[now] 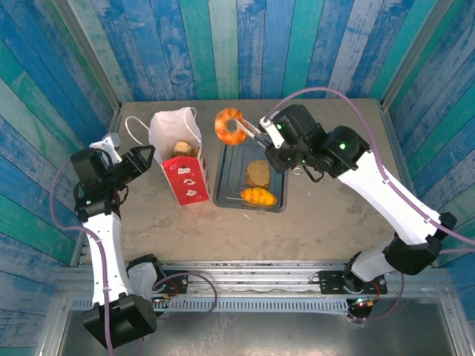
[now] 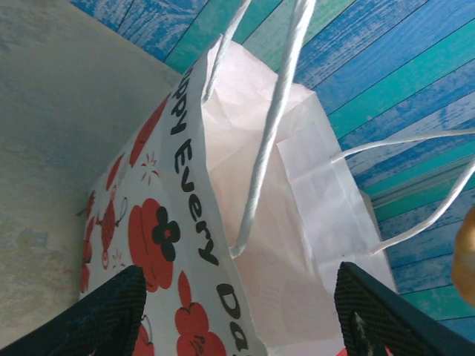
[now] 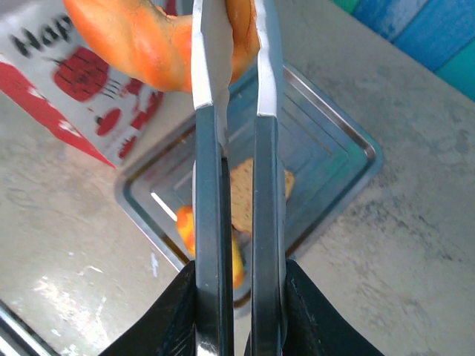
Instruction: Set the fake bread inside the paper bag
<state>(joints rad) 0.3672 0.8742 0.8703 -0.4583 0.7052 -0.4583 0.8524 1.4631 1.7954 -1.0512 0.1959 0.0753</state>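
Closest to the arm bases, a golden croissant [image 1: 258, 196] is lying at the near end of the grey tray [image 1: 223, 194], with a flat brown slice [image 1: 257, 173] sitting just behind it, so two pieces are waiting there. Left of the tray, the paper bag [image 1: 185, 176] is standing upright with its mouth open, and pale buns [image 1: 183, 149] are already resting inside. The left gripper [image 1: 146, 163] is reaching in at the bag's left side, its fingers standing apart around the bag's edge; whether they are touching the paper I cannot tell. Farther back, the right gripper [image 1: 269, 136] is squeezing the metal tongs [image 1: 251, 132] together, and these are pinching an orange curved pastry [image 1: 231, 124] in the air beyond the tray's far end, just right of the bag's mouth. By my reckoning the task is running past its middle, with this piece and the tray's two remaining.
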